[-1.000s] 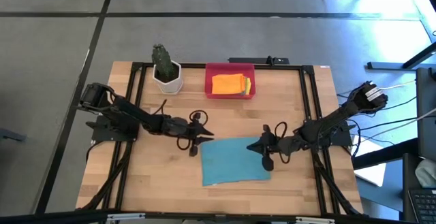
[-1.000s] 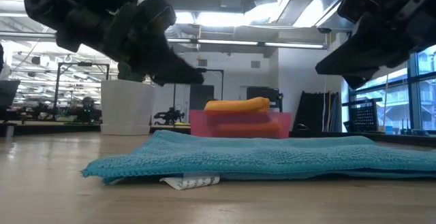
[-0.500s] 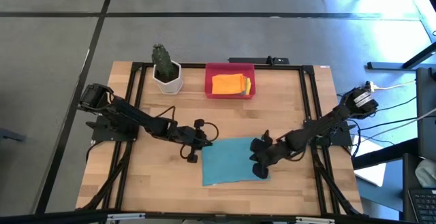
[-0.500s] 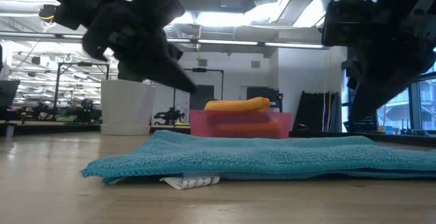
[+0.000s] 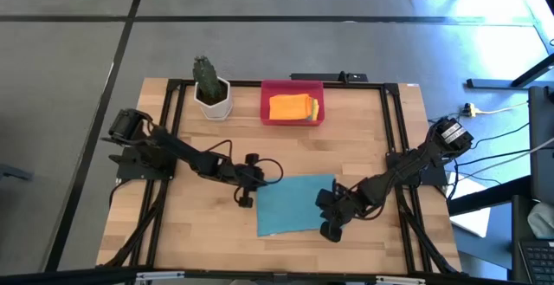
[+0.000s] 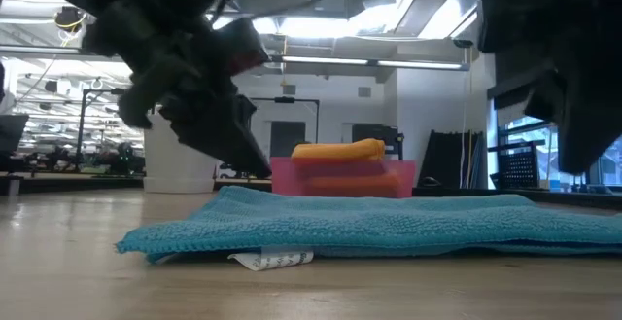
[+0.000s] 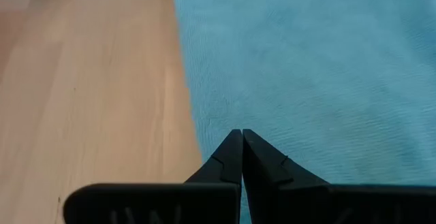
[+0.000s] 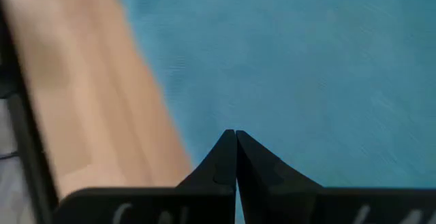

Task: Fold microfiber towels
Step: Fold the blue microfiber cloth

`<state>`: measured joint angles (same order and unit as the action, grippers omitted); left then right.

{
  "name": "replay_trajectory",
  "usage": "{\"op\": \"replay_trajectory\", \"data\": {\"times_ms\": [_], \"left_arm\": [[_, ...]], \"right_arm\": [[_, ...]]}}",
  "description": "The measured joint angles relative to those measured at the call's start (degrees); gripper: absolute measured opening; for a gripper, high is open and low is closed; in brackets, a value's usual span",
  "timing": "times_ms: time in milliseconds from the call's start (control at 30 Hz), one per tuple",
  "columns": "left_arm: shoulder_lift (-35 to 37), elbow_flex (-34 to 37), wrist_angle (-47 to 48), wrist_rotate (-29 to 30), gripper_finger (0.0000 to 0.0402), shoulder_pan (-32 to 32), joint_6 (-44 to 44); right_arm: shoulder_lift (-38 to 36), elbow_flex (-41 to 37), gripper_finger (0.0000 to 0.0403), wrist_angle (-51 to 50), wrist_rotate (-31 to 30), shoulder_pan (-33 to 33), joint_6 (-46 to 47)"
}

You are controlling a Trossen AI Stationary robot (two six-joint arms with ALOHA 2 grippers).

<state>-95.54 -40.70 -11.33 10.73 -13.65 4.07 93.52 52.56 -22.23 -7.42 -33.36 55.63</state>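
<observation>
Towels visible: 3 total. 1 teal towel flat on wooden table, front-centre, w/ white label sticking out under near edge in low view. 1 orange towel and 1 yellow towel, folded, side by side.

Arms: 2, both stretched low toward teal towel. Left gripper at towel's left edge, fingers pressed together, tips touching; in left wrist view, closed fingertips point down right at boundary of cloth and bare wood. Cannot tell if any cloth pinched between tips. Right gripper at towel's right front corner, also fully closed; in right wrist view, tips over teal cloth, near its edge w/ wood beside. Again cannot tell if cloth is pinched. Seen from low view, both grippers hang dark above towel, one each side.

Containers: 2, at far side of table. 1 red tray back-centre, holding orange + yellow towels. 1 white pot left of tray, w/ 1 green cactus in it.
</observation>
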Motion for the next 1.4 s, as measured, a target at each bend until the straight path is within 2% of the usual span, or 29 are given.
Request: {"op": "replay_trajectory", "data": {"times_ms": [133,333,533,733,1000,1200,1400], "left_arm": [[-2.7,-2.4,0.5,-1.6,0.0000,1.1,0.1],[-5.7,-5.5,5.1,-2.8,0.0000,1.4,1.7],[-7.3,-8.0,12.0,-3.9,0.0000,1.3,5.6],[-6.8,-8.2,15.8,-3.4,0.0000,-1.7,9.0],[-7.0,-7.9,13.7,-4.1,0.0000,-5.7,12.4],[-7.4,-7.7,8.0,-5.0,0.0000,-8.3,12.0],[-7.0,-10.7,8.3,-4.7,0.0000,-9.3,9.2]], "right_arm": [[0.2,-1.1,0.0005,-4.4,-2.0,-0.3,6.1],[1.0,-4.8,0.0005,-4.8,3.0,-0.3,11.5],[0.8,-5.6,0.0006,-6.6,6.1,0.7,12.0],[0.7,-5.5,0.0006,-11.2,7.4,4.5,11.1],[0.8,-5.6,0.0006,-16.2,6.9,13.8,1.0],[0.9,-4.4,0.0006,-16.2,0.4,20.9,-9.5],[1.2,-1.3,0.0006,-12.9,-10.0,26.5,-25.2]]}}
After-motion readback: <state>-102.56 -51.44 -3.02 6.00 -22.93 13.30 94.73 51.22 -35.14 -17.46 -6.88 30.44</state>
